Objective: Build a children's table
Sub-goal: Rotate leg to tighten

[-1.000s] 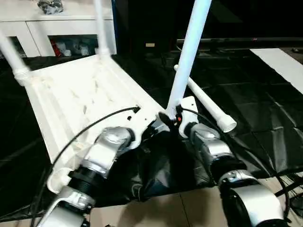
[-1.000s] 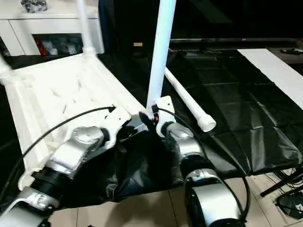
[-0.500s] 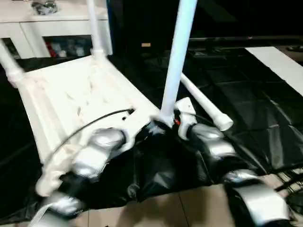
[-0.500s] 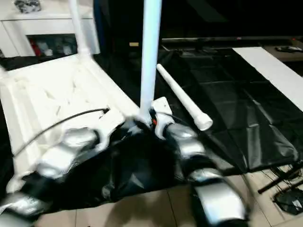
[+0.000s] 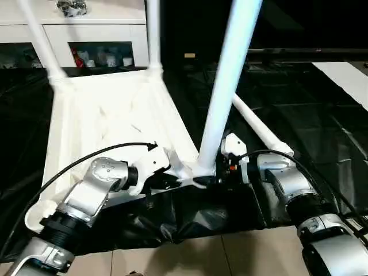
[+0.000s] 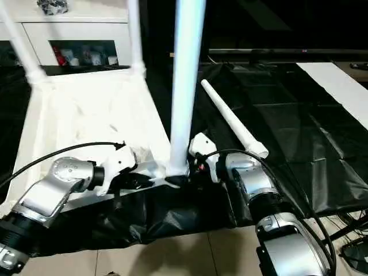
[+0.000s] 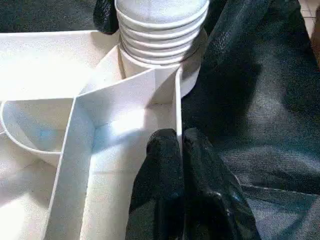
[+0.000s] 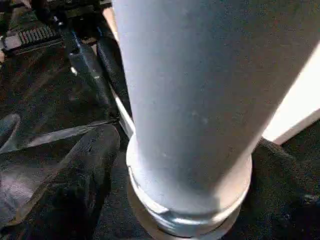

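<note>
White tabletop (image 5: 103, 115) edge, left claw (image 7: 179, 150) pinching rim, black covering (image 5: 299, 115) beside

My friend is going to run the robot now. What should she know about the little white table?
Left tool: shut, pinching the rim wall of the upside-down tabletop beside the near corner socket.
Right tool: open, its fingers standing on either side of the base of the near leg, which stands in that socket.
Done: three legs stand upright in corner sockets, the near one plus two far ones and.
Left: the fourth leg lies loose on the black cover, to the right of the tabletop. The near left socket looks unfilled. Whether the near leg is fully screwed in cannot be told.
</note>
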`<state>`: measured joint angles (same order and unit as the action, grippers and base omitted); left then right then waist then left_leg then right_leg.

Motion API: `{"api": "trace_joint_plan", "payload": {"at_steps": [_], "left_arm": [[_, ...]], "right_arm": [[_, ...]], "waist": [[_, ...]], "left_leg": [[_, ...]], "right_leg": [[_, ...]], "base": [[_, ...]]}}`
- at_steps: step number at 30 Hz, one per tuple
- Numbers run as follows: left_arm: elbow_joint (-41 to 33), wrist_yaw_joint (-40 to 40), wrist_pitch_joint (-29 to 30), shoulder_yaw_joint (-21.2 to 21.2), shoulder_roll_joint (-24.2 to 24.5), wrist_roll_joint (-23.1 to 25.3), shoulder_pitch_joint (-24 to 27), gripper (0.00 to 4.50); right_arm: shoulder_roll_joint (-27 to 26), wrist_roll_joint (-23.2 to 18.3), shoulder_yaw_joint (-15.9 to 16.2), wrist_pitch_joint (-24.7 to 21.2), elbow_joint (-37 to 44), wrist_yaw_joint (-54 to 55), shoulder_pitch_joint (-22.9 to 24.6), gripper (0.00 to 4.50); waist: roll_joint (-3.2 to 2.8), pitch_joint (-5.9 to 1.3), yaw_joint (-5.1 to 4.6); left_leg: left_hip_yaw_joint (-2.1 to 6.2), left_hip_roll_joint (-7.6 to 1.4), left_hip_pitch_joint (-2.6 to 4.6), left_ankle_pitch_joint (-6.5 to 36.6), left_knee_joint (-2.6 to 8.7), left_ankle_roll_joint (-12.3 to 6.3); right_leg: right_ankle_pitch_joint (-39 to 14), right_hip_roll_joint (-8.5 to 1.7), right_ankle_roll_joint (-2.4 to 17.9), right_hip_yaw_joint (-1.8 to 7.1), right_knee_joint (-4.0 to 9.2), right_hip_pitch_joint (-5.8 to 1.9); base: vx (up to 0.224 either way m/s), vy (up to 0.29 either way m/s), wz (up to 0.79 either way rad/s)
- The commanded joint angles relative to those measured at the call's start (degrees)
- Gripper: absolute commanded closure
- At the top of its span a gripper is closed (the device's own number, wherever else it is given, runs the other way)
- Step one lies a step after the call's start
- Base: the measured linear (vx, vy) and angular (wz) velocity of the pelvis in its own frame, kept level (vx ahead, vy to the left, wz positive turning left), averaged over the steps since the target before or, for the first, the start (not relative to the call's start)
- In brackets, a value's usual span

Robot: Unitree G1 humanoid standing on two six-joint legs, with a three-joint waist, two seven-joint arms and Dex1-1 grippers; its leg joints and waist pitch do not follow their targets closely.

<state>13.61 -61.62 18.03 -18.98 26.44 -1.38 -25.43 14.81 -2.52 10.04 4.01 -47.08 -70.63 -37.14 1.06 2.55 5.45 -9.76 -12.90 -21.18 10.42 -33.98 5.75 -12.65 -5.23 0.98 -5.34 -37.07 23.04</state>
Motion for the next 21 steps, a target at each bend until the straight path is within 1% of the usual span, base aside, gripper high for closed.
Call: {"api": "trace_joint_plan", "payload": {"at_steps": [1, 2, 4, 6, 10, 11, 12, 15, 16, 17, 18, 19, 20, 21], "left_arm": [[-1.15, -0.58, -1.0, -1.29, -0.5, -0.18, -1.72, 4.5], [-1.15, -0.76, -1.01, -1.29, -0.45, -0.25, -1.75, 4.5], [-1.26, -1.11, -1.05, -1.14, -0.39, -0.21, -1.61, 4.5], [-1.51, -1.3, -0.99, -1.1, -0.24, -0.24, -1.33, 4.5], [-1.63, -1.35, -1.05, -1.02, -0.06, -0.33, -1.07, 4.5], [-1.56, -1.11, -1.1, -0.85, -0.15, -0.25, -1.06, 4.5], [-1.48, -0.84, -1.11, -0.7, -0.26, -0.21, -1.06, 4.5], [-1.3, -0.36, -1.06, -0.43, -0.53, -0.16, -1.08, 4.5], [-0.71, 2.4, -0.33, 0.74, -2.16, -0.22, -1.45, 4.5], [-0.71, 2.41, -0.33, 0.74, -2.16, -0.22, -1.45, 4.5], [0.61, 8.04, 0.73, 2.06, -4.8, 0.99, -2.33, 4.5], [0.61, 8.04, 0.73, 2.06, -4.8, 0.99, -2.33, 4.5], [1.28, 10.98, 1.36, 2.56, -6.1, 1.79, -2.81, 4.5], [2.45, 16.34, 2.57, 3.35, -8.35, 3.31, -3.65, 4.5]], "right_arm": [[-0.73, 0.33, 2.0, -0.09, 1.7, -2.07, 0.63, 0.94], [-0.82, 0.27, 2.09, -0.2, 1.82, -2.03, 0.63, 1.03], [-1.16, -0.22, 2.04, -0.97, 2.6, -2.13, 0.83, 1.03], [-1.23, -0.55, 2.13, -1.88, 3.24, -2.52, 1.16, 1.3], [-1.28, -0.56, 2.46, -2.64, 3.88, -2.84, 2.07, 1.59], [-1.36, -0.65, 2.5, -2.82, 3.99, -2.69, 2.4, 1.59], [-1.46, -0.74, 2.49, -2.94, 4.0, -2.55, 2.59, 1.71], [-1.69, -0.92, 2.42, -3.08, 3.95, -2.21, 2.88, 1.75], [-2.81, -1.07, 1.48, -3.67, 3.49, 0.86, 3.21, 1.76], [-2.81, -1.07, 1.47, -3.67, 3.49, 0.86, 3.22, 1.76], [-5.5, 0.13, -0.45, -3.93, 0.61, 10.74, 2.47, 1.77], [-5.5, 0.13, -0.45, -3.93, 0.61, 10.74, 2.47, 1.77], [-7.01, 0.82, -1.53, -4.2, -1.3, 16.63, 1.76, 1.78], [-9.71, 1.18, -3.72, -4.85, -4.91, 26.38, 0.32, 1.78]], "waist": [[-0.3, -3.77, -0.24], [-0.41, -3.78, -0.19], [-0.42, -3.83, -0.19], [-0.38, -3.82, -0.09], [-0.37, -3.76, 0.0], [-0.4, -3.78, 0.02], [-0.39, -3.78, 0.02], [-0.36, -3.84, 0.05], [-0.32, -3.8, -0.03], [-0.4, -3.75, 0.02], [-0.29, -3.66, -0.06], [-0.34, -3.54, -0.17], [-0.38, -3.44, -0.45], [-0.47, -3.31, -0.89]], "left_leg": [[-0.41, -0.5, 0.45, 6.53, 3.4, -3.9], [-0.4, -0.5, 0.49, 6.42, 3.39, -3.79], [-0.41, -0.48, 0.5, 6.07, 3.35, -3.81], [-0.4, -0.43, 0.45, 5.34, 3.33, -4.07], [-0.42, -0.45, 0.48, 6.12, 3.4, -3.77], [-0.42, -0.45, 0.47, 6.13, 3.39, -3.7], [-0.4, -0.47, 0.48, 6.24, 3.41, -3.56], [-0.4, -0.45, 0.49, 6.12, 3.4, -3.37], [-0.45, -0.48, 0.46, 5.81, 3.41, -3.42], [-0.41, -0.46, 0.48, 6.04, 3.46, -3.21], [-0.41, -0.47, 0.53, 6.76, 3.56, -2.86], [-0.4, -0.48, 0.55, 7.32, 3.68, -2.43], [-0.28, -0.49, 0.62, 8.62, 3.9, -1.28], [-0.27, -0.5, 0.8, 10.04, 4.1, 0.14]], "right_leg": [[1.72, -2.56, 15.28, 2.99, 3.89, -3.56], [1.76, -2.57, 15.25, 3.0, 3.85, -3.53], [2.23, -2.55, 15.24, 3.02, 3.79, -3.54], [3.28, -2.46, 15.21, 3.03, 3.71, -3.6], [1.92, -2.51, 14.85, 3.02, 3.85, -3.55], [1.84, -2.52, 14.77, 3.03, 3.85, -3.57], [1.68, -2.55, 14.64, 3.04, 3.87, -3.58], [1.81, -2.56, 14.64, 3.05, 3.83, -3.61], [2.29, -2.55, 14.82, 3.09, 3.84, -3.57], [2.02, -2.56, 14.67, 3.08, 3.88, -3.53], [0.73, -2.58, 14.41, 3.06, 4.02, -3.51], [-0.33, -2.57, 14.22, 3.09, 4.1, -3.43], [-3.29, -2.75, 13.61, 3.06, 4.45, -3.44], [-6.7, -2.79, 12.95, 3.11, 4.77, -3.21]], "base": [[0.0, 0.0, 0.0], [0.0, 0.0, 0.0], [0.0, 0.0, 0.0], [0.0, 0.0, 0.0], [0.0, 0.0, 0.0], [0.0, 0.0, 0.0], [0.0, 0.0, 0.0], [0.0, 0.0, 0.0], [0.0, 0.0, 0.0], [0.0, 0.0, 0.0], [0.0, 0.0, 0.0], [0.0, 0.0, 0.0], [0.0, 0.0, 0.0], [0.0, 0.0, 0.0]]}}
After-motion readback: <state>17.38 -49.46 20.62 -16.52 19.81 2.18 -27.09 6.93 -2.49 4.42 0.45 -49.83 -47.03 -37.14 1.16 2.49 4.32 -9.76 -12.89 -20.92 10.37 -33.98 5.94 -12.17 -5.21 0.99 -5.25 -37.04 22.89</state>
